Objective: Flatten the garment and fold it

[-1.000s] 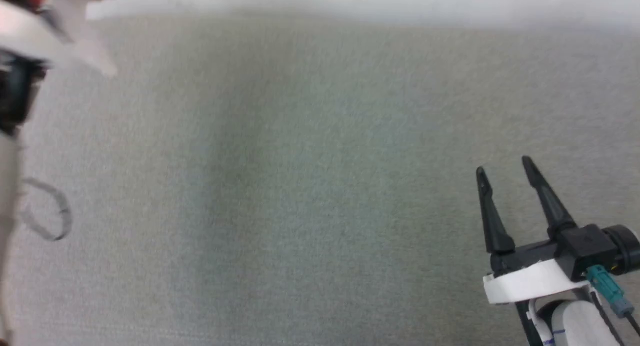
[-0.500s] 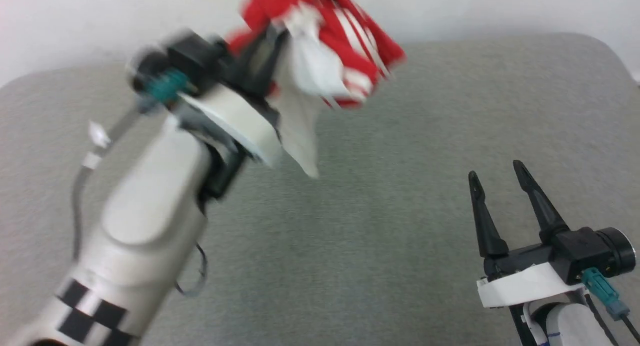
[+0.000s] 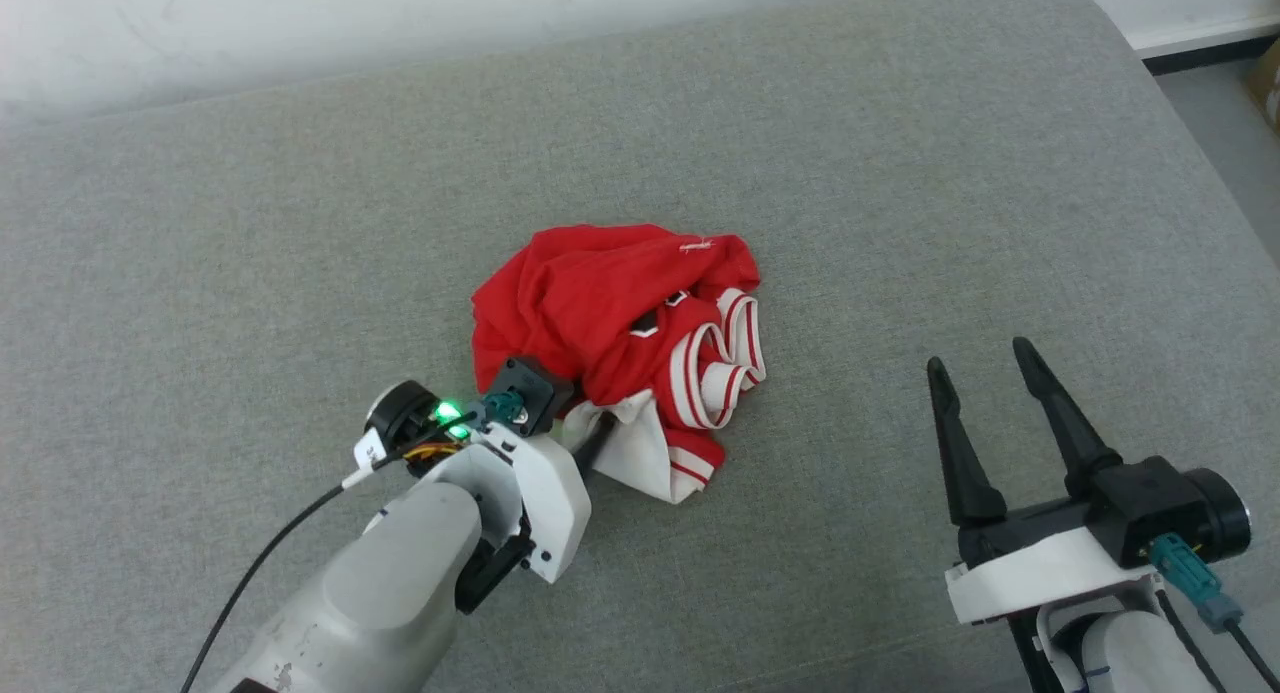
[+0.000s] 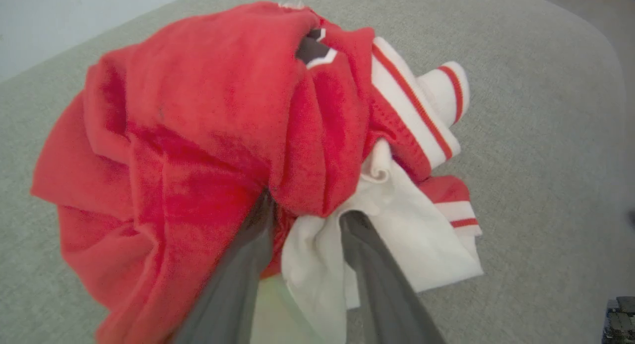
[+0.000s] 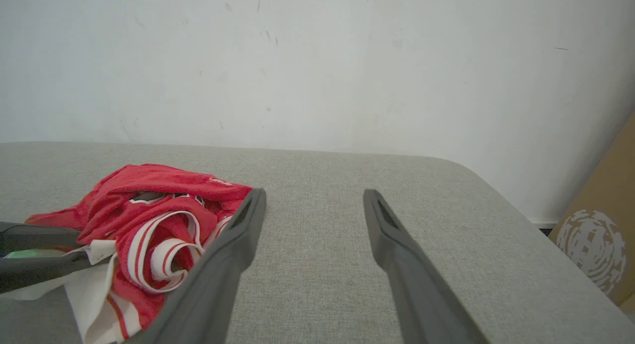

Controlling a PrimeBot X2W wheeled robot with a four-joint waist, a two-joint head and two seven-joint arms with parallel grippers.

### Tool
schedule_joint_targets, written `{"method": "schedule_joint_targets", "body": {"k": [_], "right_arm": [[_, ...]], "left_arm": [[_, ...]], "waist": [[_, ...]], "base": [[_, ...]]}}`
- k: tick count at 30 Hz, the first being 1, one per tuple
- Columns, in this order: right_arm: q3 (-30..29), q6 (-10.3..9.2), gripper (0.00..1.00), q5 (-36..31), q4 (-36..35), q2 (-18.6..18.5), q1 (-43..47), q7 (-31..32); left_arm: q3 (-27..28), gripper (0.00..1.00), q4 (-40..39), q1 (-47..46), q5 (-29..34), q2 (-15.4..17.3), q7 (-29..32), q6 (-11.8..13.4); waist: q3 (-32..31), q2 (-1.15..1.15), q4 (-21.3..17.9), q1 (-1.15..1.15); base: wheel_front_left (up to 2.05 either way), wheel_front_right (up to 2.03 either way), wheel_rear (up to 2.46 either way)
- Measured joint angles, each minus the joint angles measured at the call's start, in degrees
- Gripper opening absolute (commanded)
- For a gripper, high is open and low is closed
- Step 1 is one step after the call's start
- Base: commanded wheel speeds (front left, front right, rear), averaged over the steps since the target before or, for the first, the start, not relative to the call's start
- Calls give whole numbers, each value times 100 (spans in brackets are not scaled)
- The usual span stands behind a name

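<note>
Down came the jersey (image 3: 600,303). Half a second before, the left gripper (image 3: 592,435) held it up in the air. Now it lay in a heap near the middle of the grey table (image 3: 900,173). The head camera had moved too, so more of the table showed.

The jersey was all bunched up. Most of the top was red. The striped red-and-white trim curled on its right side, and a white flap stuck out at the near edge. A bit of black lettering peeked from a fold.

The left gripper was low, at the near edge of the heap. Its two fingers (image 4: 238,274) poked into the cloth with white cloth between them. Red cloth hid the tips, so I could not tell if they were pinching it. A green light (image 3: 447,413) glowed on the wrist, and a black cable (image 3: 260,563) ran back along the arm.

The right gripper (image 3: 978,355) was off to the right, well apart from the jersey. Its fingers were spread wide with nothing between them.

Behind the table was a white wall (image 5: 317,61). A brown box (image 5: 595,235) stood past the table's right end.
</note>
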Motion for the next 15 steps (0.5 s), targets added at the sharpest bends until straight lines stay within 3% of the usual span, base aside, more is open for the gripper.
{"method": "schedule_joint_targets", "body": {"k": [7, 15], "right_arm": [[-45, 0, 100, -73, 198, 2, 23, 0], [-183, -1, 100, -240, 246, 3, 230, 0]], "left_arm": [[271, 100, 324, -14, -236, -85, -521, -13], [1195, 100, -223, 5, -662, 213, -844, 414]], "waist": [[-136, 0, 131, -1], [-603, 0, 531, -2]], "base": [[0, 0, 0], [0, 0, 0]]}}
